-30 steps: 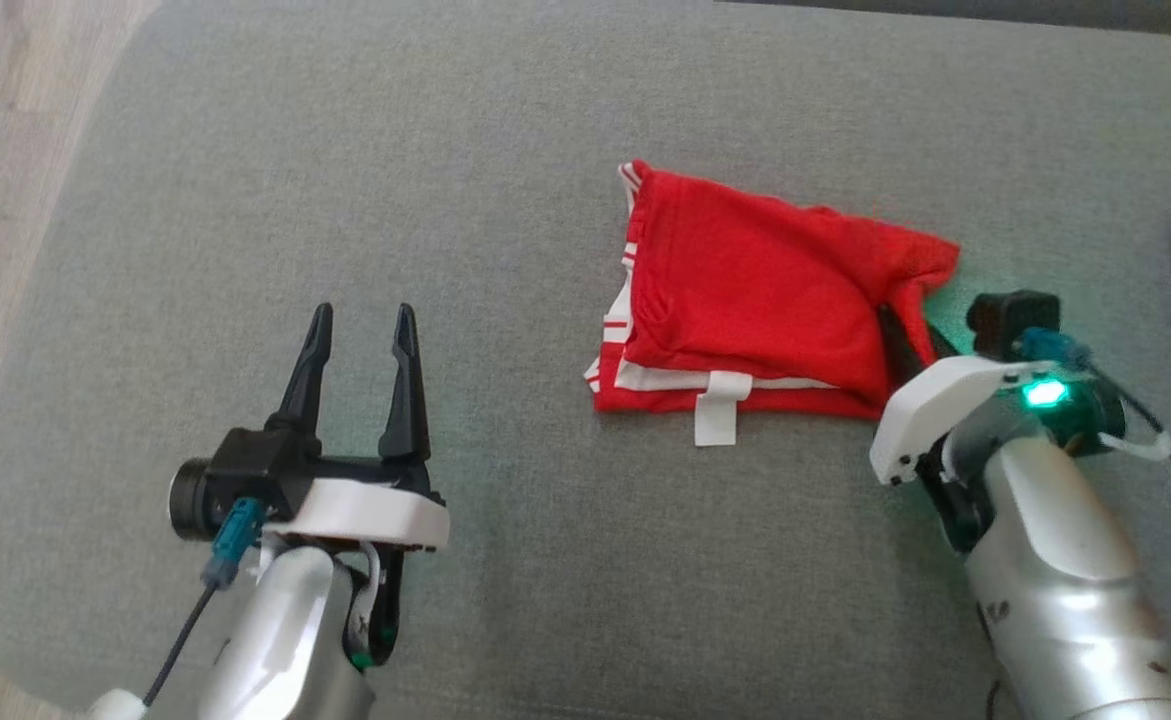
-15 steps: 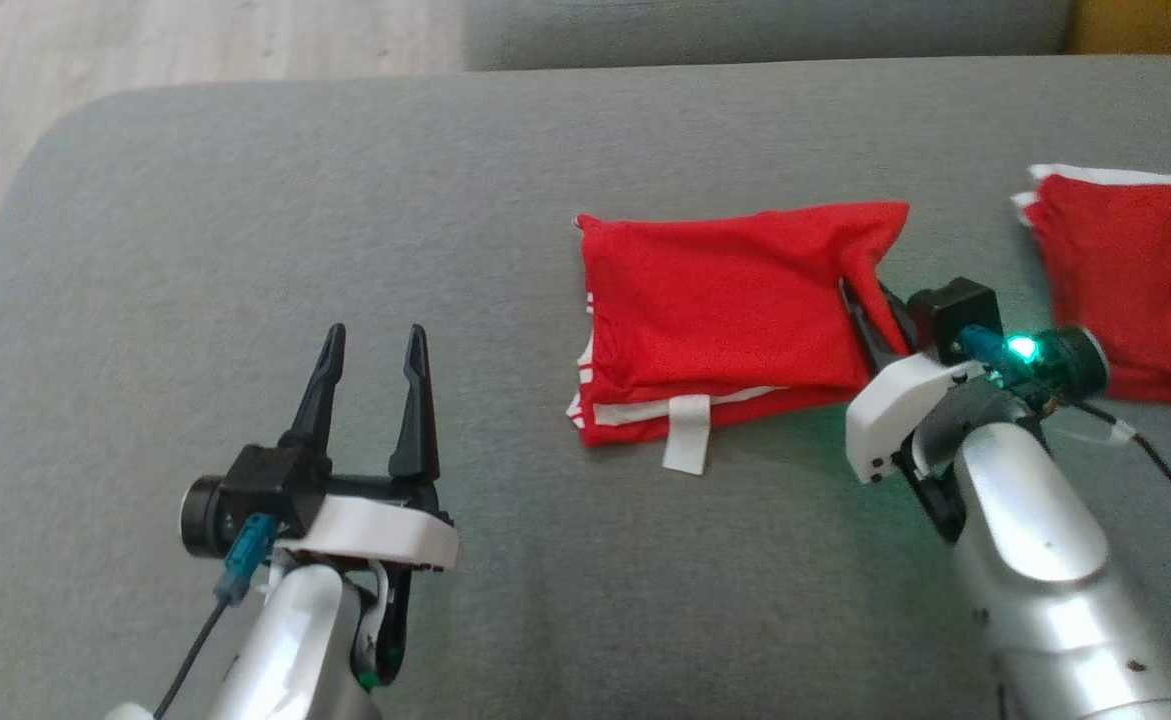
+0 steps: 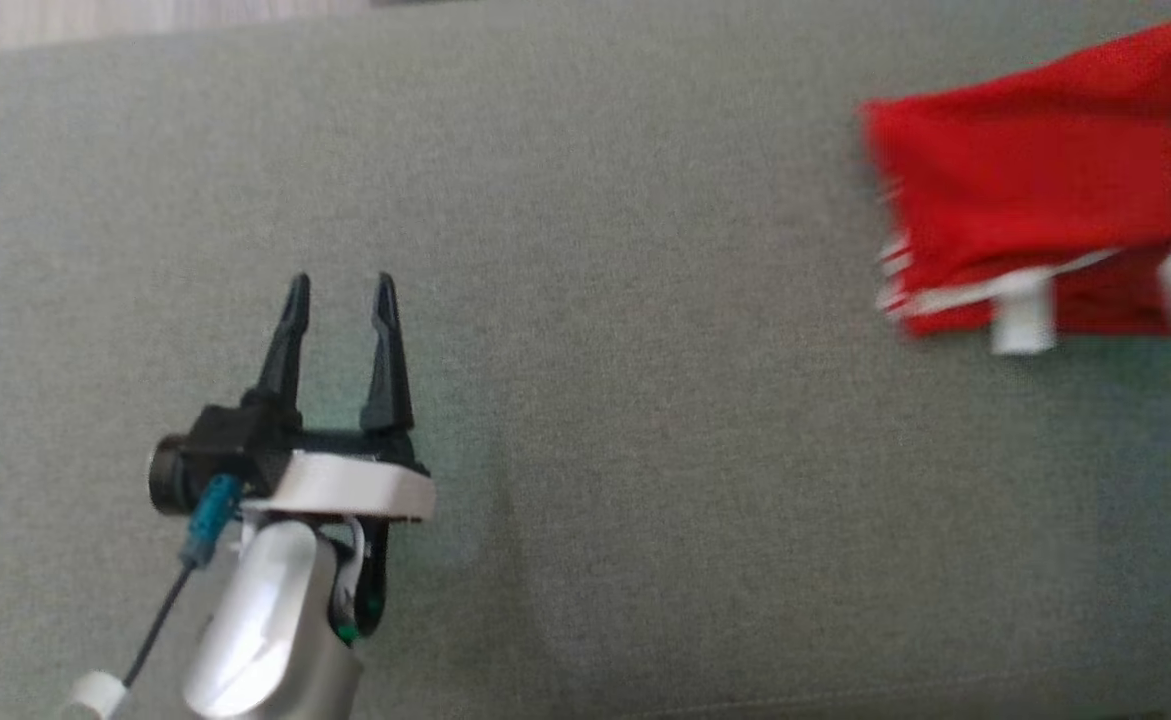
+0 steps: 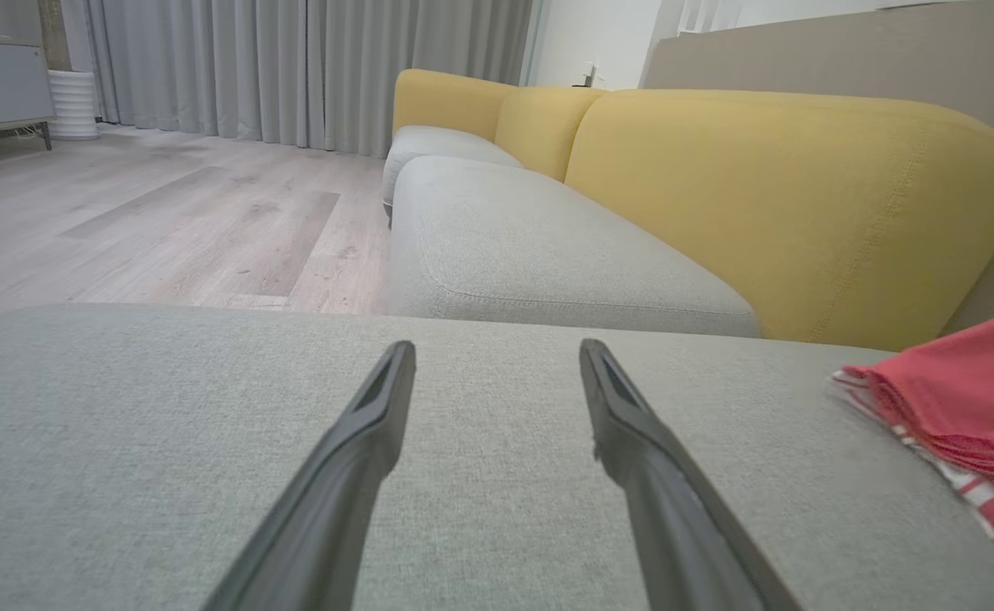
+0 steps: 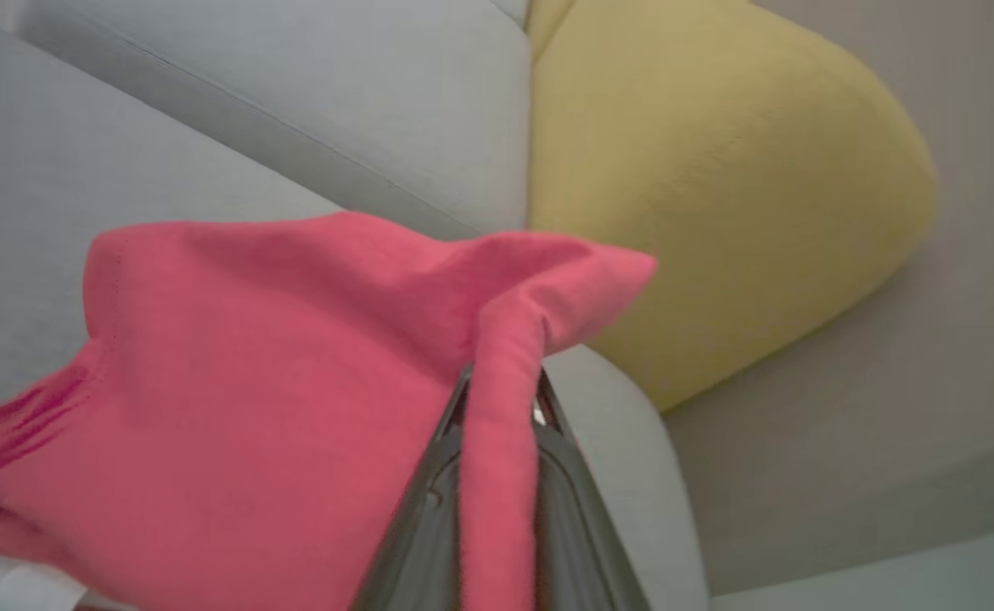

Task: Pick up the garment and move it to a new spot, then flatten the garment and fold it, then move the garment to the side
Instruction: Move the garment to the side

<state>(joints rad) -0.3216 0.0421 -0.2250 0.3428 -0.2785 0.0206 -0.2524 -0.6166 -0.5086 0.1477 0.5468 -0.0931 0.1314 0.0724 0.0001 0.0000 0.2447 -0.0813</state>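
Garment (image 3: 1025, 200), red, white-striped and folded, is held up at 2 o'clock over the grey seat cushion (image 3: 645, 450), one corner pinched by the right gripper (image 5: 501, 399). Best carry it low and steadily, so the layers stay stacked. The left gripper (image 3: 340, 290), spread and empty, sits at 8 o'clock, well apart; a yellow backrest (image 5: 717, 187) stands near.

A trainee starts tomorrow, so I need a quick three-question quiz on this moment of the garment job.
1. True or false: the left claw is open and holds nothing.
2. The right claw is shut on: A) the red garment, B) a white towel, C) nothing.
3. What colour is the sofa backrest?
Key: 1 true; 2 A; 3 yellow.
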